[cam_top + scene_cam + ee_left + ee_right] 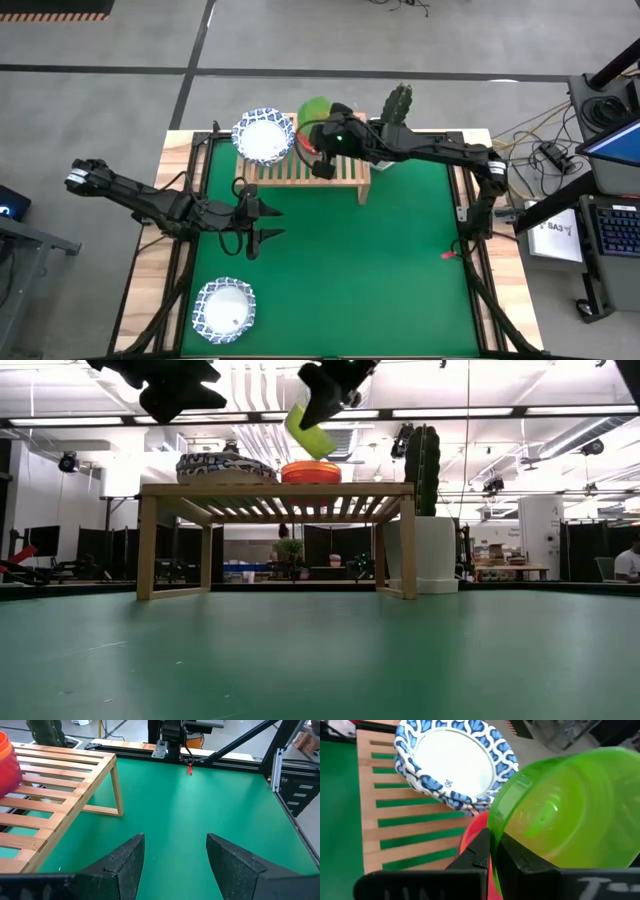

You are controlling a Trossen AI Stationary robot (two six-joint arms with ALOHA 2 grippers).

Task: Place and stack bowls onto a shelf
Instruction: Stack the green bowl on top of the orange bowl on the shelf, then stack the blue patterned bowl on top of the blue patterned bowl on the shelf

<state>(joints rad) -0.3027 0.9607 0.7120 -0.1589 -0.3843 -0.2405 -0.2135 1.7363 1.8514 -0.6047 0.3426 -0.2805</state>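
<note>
My right gripper (pixel 494 839) is shut on a green plastic bowl (pixel 565 810), held tilted above the far side of the light-wood shelf (pixel 310 172). Directly beneath it, a red bowl (pixel 311 472) sits on the slatted top. To its left, a stack of white bowls with blue patterned rims (pixel 265 135) rests on the shelf's left end. Another blue-rimmed bowl (pixel 225 310) stands on the table near its left front corner. My left gripper (pixel 266 222) hovers open over the green table surface, just in front of the shelf and touching nothing. My right gripper pinches the green bowl's rim (pixel 492 827) between its two fingers, one finger (pixel 479 851) outside the wall and the other (pixel 520 862) inside the hollow. It comes in at a shallow slant. The bowl (pixel 308 435) is lifted clear and tilted, just above the red bowl.
A white pot with a green cactus (pixel 398 105) stands close beside the shelf's right end, next to the right arm. The green table (pixel 400 260) lies open to the right and front of the shelf. Black frame rails run along the table's sides.
</note>
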